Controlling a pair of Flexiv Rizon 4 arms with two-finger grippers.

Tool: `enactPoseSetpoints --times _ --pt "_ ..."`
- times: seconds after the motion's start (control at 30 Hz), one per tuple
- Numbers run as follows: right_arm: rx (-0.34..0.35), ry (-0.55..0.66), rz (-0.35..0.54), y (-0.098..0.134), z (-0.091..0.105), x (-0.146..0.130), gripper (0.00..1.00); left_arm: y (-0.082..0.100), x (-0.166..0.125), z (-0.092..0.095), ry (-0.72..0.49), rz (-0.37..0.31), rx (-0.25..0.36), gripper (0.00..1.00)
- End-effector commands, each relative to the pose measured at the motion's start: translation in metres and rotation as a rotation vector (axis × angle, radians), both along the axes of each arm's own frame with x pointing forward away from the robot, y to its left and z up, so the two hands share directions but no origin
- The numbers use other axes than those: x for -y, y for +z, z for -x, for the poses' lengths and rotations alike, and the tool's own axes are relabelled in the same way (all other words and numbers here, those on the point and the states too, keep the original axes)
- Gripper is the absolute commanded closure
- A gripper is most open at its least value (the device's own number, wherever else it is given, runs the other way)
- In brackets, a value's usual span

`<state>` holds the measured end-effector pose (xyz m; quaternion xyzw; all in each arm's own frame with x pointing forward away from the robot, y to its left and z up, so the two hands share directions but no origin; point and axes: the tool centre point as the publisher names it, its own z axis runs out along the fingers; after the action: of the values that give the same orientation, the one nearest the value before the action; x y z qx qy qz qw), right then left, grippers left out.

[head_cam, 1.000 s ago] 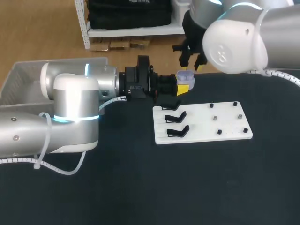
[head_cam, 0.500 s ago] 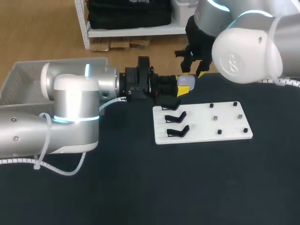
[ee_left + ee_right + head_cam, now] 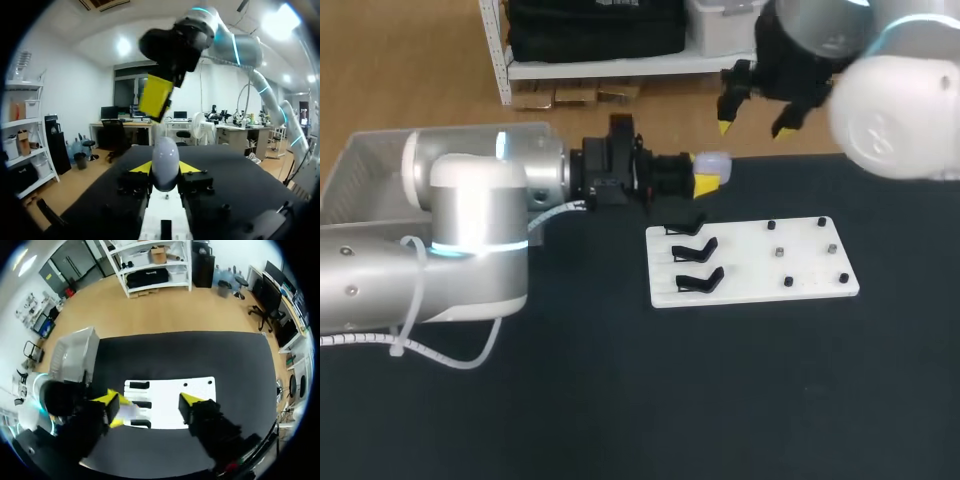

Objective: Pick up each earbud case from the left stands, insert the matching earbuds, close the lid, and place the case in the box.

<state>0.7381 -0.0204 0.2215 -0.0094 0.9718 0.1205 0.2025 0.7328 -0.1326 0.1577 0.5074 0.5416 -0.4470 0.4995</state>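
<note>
**Lavender case gripped in the left fingers (image 3: pixel 706 185), right fingers (image 3: pixel 724 126) spread and empty**

Pale, rounded and smooth as a pebble, the earbud case (image 3: pixel 712 161) sits pinched from both sides between the two yellow tips of the left fingers. It is held over the far edge of the matte black surface (image 3: pixel 720 400), just beyond the white board (image 3: pixel 750 265). From the left wrist, the case (image 3: pixel 165 164) stands up egg-shaped between the finger pads (image 3: pixel 141 167). One blocky yellow tip of the right fingers (image 3: pixel 156 97) hangs above it, clear of the case.

Over on the right wrist view, the right fingers (image 3: pixel 110 401) are wide apart with nothing between them. The flat white board (image 3: pixel 170 402) lies below. Curved black stands (image 3: pixel 698 248) line the board's left side, and small dark pegs (image 3: pixel 788 282) dot its right. The pale box (image 3: pixel 370 160) waits at far left.
</note>
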Motion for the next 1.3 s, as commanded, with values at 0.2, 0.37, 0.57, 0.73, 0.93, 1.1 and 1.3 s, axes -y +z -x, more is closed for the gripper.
enactPoseSetpoints --times 0.2,0.37,0.57,0.73,0.93,1.1,1.3 --pt "0.098 -0.022 -0.013 -0.001 0.017 0.007 0.00 0.028 -0.099 -0.041 0.067 0.013 0.089 1.00" --pt "0.098 -0.022 -0.013 -0.001 0.017 0.007 0.00 0.043 -0.160 -0.067 0.146 -0.032 0.131 1.00" --pt "0.098 -0.022 -0.013 -0.001 0.017 0.007 0.00 0.037 -0.226 -0.098 0.242 -0.069 0.141 1.00" --pt "0.098 -0.022 -0.013 -0.001 0.017 0.007 0.00 0.008 -0.263 -0.119 0.308 -0.074 0.085 1.00" --pt "0.098 -0.022 -0.013 -0.001 0.017 0.007 0.00 -0.039 -0.290 -0.126 0.418 -0.086 0.005 1.00" --pt "0.098 -0.022 -0.013 -0.001 0.017 0.007 0.00 -0.058 -0.294 -0.121 0.456 -0.103 -0.048 1.00" --pt "0.098 -0.022 -0.013 -0.001 0.017 0.007 0.00 -0.073 -0.300 -0.115 0.477 -0.131 -0.104 0.62"
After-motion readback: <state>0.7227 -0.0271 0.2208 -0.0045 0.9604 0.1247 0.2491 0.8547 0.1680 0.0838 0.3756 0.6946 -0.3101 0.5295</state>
